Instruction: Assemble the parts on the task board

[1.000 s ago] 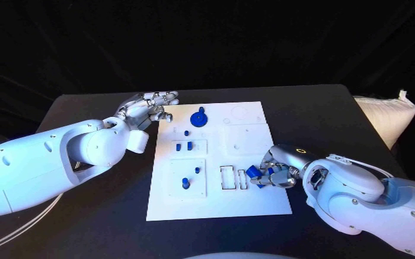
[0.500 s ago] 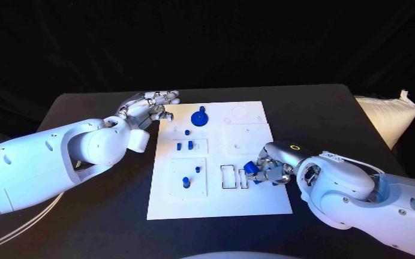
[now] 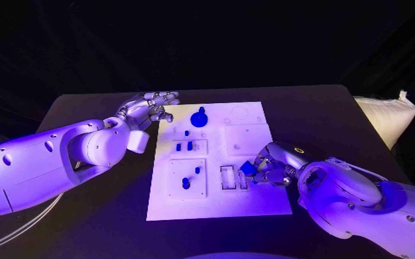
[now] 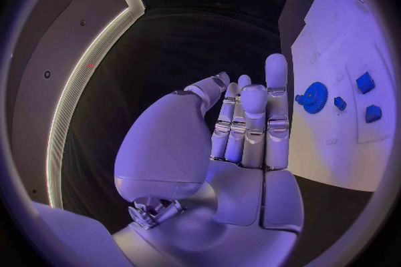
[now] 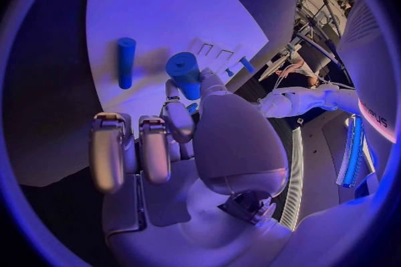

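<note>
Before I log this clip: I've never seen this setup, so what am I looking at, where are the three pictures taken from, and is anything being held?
A two-armed robot works at a black table. One camera looks down from its head; the two round pictures come from cameras at its wrists. A white task board carries small blue parts, among them a blue gear. The right hand holds a blue part at the board's right side, above its slots. The left hand is beside the board's far left corner, fingers out, holding nothing.

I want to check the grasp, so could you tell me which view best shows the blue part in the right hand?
The right wrist view: the blue part sits unobstructed at the right hand's fingertips. The head view shows it partly hidden; the left wrist view too small.
</note>
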Robot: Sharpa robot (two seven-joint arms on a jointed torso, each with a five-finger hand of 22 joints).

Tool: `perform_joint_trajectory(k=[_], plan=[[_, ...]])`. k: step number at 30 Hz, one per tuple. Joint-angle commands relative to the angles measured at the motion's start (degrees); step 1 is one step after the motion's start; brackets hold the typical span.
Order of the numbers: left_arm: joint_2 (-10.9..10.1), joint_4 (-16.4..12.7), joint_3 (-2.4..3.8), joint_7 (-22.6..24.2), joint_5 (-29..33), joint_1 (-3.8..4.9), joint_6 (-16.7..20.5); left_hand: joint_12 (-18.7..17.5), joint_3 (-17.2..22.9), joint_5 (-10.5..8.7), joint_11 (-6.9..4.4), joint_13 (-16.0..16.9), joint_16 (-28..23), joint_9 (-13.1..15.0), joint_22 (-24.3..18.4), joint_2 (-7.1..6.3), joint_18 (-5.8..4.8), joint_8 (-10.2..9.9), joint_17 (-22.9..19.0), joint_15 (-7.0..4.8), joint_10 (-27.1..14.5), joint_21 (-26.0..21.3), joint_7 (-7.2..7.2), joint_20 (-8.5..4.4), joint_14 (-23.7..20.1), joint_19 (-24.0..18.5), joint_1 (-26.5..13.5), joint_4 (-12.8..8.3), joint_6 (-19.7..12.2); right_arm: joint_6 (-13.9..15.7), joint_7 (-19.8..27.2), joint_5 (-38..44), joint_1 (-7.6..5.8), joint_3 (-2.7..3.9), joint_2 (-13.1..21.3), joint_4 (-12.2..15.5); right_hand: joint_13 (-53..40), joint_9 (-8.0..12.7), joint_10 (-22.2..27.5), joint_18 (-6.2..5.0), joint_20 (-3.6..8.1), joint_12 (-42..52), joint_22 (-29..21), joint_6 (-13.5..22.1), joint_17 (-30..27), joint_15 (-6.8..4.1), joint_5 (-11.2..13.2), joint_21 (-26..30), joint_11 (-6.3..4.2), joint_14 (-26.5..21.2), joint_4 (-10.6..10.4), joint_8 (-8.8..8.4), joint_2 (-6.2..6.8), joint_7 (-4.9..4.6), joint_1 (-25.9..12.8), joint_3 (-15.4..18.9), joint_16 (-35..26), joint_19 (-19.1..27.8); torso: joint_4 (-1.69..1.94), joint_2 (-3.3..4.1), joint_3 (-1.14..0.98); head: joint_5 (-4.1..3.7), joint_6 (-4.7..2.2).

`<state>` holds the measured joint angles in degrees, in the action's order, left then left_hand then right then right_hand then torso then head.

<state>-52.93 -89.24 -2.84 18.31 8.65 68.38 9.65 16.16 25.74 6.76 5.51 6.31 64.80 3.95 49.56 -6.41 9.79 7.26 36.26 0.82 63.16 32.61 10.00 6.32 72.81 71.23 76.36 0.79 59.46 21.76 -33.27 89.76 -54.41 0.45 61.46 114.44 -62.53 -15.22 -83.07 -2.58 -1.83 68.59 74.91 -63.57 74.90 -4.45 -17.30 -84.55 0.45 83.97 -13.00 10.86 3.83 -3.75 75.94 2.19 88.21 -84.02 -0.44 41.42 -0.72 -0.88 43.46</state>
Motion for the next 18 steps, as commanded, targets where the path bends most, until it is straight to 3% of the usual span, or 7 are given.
perform_joint_trajectory(k=[1, 8, 12, 17, 18], plan=[[0.09, -0.12, 0.02, 0.35, -0.18, 0.02, -1.23, 0.06, -0.04, 0.17, 0.08, 0.05, -0.14, -0.01, -0.05, 0.33, 0.65, 0.32, -0.05, -0.09, -0.33, -0.30, -0.03, 0.09, -0.28, 0.19, 0.02, -0.22, -0.49, 3.82, -0.45, -4.94, -0.09, 0.07, -0.16, 0.46, -16.97, -0.89, -1.99, 0.87, 0.51, 6.98, 8.63, -0.40, 12.45, -0.25, -0.45, -0.37, -1.35, 5.50, -0.15, 0.29, -4.68, 0.07, 3.69, -0.26, 0.38, -3.29, 0.08, 0.07, 0.01, -0.18, -0.10], [0.14, -0.12, 0.01, 0.21, -0.18, 0.02, -1.35, 0.13, -0.04, 0.17, 0.08, 0.06, -0.14, -0.01, -0.06, 0.34, 0.65, 0.33, -0.10, -0.09, -0.39, -0.32, -0.01, 0.09, -0.30, 0.19, 0.06, -0.28, -0.52, 2.36, -0.44, -7.82, -0.15, 0.11, -2.02, 0.18, -16.88, -1.03, -1.94, 0.88, 0.51, 6.77, 8.65, -0.46, 12.46, -0.25, -0.70, -0.38, -1.36, 5.50, -0.32, 0.34, -4.64, 0.10, 3.53, -0.41, 0.38, -3.30, -0.07, 0.01, 0.02, -0.12, -0.30], [0.18, -0.15, 0.00, 0.19, -0.18, 0.02, -1.43, 0.13, -0.04, 0.17, 0.08, 0.06, -0.14, -0.01, -0.06, 0.34, 0.65, 0.33, -0.10, -0.09, -0.39, -0.32, -0.01, 0.09, -0.30, 0.19, 0.06, -0.28, -0.52, 1.37, -0.51, -9.07, -0.10, 0.11, -3.41, -0.06, -16.93, -1.26, -1.97, 0.88, 0.51, 6.69, 8.66, -0.60, 12.47, -0.26, -1.02, -0.39, -1.38, 5.50, -0.73, 0.44, -4.51, 0.14, 3.01, -0.50, 0.39, -3.30, 0.07, 0.08, 0.00, -0.09, -0.43], [0.23, -0.18, 0.00, 0.16, -0.18, 0.02, -1.44, 0.13, -0.04, 0.17, 0.08, 0.06, -0.14, -0.01, -0.06, 0.34, 0.65, 0.33, -0.10, -0.09, -0.39, -0.32, -0.01, 0.09, -0.30, 0.19, 0.06, -0.28, -0.52, -0.81, -0.81, -10.13, -0.08, 0.11, -4.90, -0.45, -16.95, -1.94, -2.04, 0.88, 0.55, 6.36, 8.68, -1.59, 12.47, -0.32, -1.34, -0.39, -1.52, 5.50, -2.77, 1.01, -4.26, 0.38, 0.16, 0.00, 0.38, -3.30, 0.09, 0.06, 0.09, -0.16, -0.52], [0.24, -0.20, 0.00, 0.16, -0.18, 0.02, -1.44, 0.13, -0.04, 0.17, 0.08, 0.06, -0.14, -0.01, -0.06, 0.34, 0.65, 0.33, -0.10, -0.09, -0.39, -0.32, -0.01, 0.09, -0.30, 0.19, 0.06, -0.28, -0.52, -1.12, -0.88, -10.24, -0.08, 0.11, -5.13, -0.54, -16.98, -2.13, -2.09, 0.89, 0.58, 6.33, 8.72, -1.92, 12.49, -0.35, -2.43, -0.41, -1.58, 5.50, -3.38, 1.16, -4.10, 0.48, -1.08, 0.48, 0.39, -3.31, 0.07, 0.06, 0.09, -0.15, -0.55]])
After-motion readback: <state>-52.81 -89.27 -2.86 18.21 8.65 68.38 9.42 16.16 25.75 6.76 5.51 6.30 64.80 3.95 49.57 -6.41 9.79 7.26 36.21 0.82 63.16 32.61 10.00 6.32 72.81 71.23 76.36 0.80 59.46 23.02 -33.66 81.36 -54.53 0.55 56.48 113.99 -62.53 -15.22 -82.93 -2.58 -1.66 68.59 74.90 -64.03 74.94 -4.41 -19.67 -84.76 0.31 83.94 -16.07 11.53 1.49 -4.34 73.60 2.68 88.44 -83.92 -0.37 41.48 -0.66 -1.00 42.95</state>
